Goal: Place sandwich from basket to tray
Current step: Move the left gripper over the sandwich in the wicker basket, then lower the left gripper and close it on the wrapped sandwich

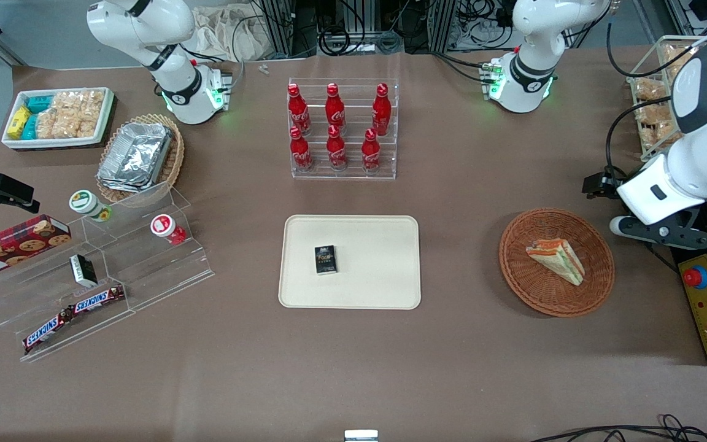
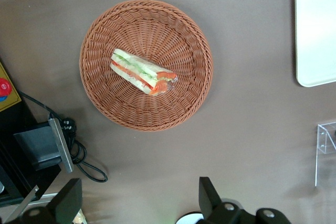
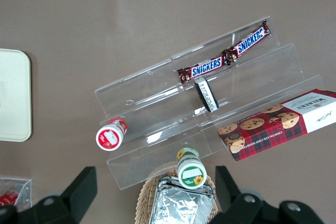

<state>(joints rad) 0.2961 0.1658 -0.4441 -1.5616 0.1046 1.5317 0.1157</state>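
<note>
Your sandwich (image 1: 556,259) is sitting in the basket (image 1: 522,279), and the tray (image 1: 384,288) only has a small dark box (image 1: 325,259). Your gripper (image 2: 137,203) hangs above the table beside the basket, fingers spread wide with nothing in them.

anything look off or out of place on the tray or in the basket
One oddity: a small dark box already lies on the tray, slightly askew. The sandwich sits in the basket, intact. The open tool hovers above the table beside the basket.
</note>
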